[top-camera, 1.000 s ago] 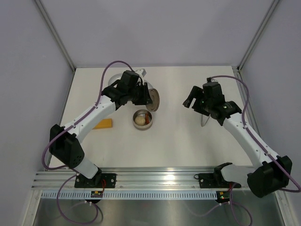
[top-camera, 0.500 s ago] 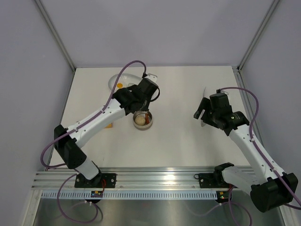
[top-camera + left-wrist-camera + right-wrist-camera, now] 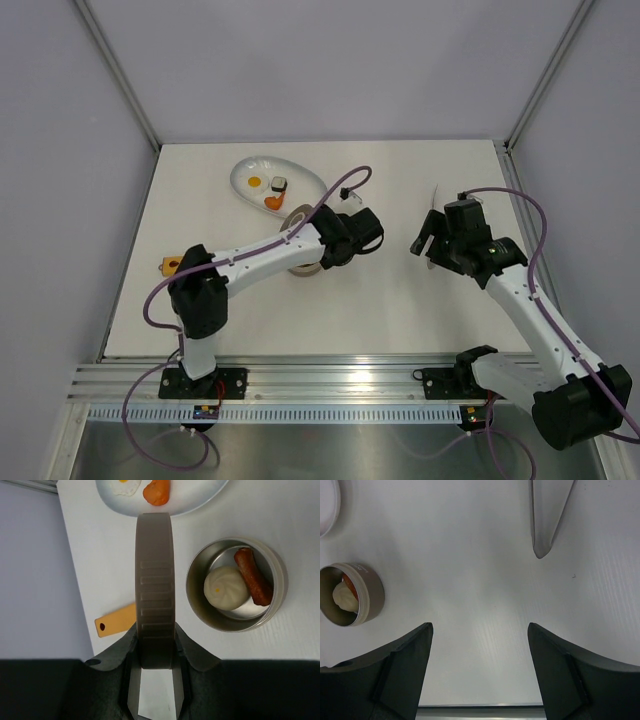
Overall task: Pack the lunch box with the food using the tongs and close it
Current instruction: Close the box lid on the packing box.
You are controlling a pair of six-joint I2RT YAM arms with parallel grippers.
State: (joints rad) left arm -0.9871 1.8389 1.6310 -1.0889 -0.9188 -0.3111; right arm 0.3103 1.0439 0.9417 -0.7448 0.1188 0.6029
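Steel, thin and springy, the tongs point(image 3: 547, 515) lie flat on the desk point(image 3: 480, 575) just ahead of the right gripper point(image 3: 479, 627). Its fingers are spread wide with nothing between them. Only one tapering end of the tongs shows in the right wrist view. They look light and slippery, and their arms will likely flex. A hold across both arms partway along seems best, so that a squeeze closes the tips.

The lunch box point(image 3: 194, 592) stands open on the desk, with the beige bun point(image 3: 226, 587) and the sausage point(image 3: 253, 576) inside it. The fried egg point(image 3: 122, 485), the orange chunk point(image 3: 156, 490) and the sushi roll point(image 3: 279, 184) are on the white plate point(image 3: 200, 492). These toy pieces look small and smooth, so they may roll or slide out of a metal pinch.

The left gripper point(image 3: 156, 635) has its fingers pressed onto the lid point(image 3: 155, 595), gripping it by the rim so that it stands edge-on beside the tin. The lid looks stiff and light, but a hold that narrow could let it swivel.

In the top view the left arm reaches forward and to the right across the desk, with its wrist near the plate, and it hides the tin. The right arm stretches forward along the right side, with its wrist bent down toward the desk. An orange-yellow flat piece point(image 3: 116, 621) lies apart on the left.
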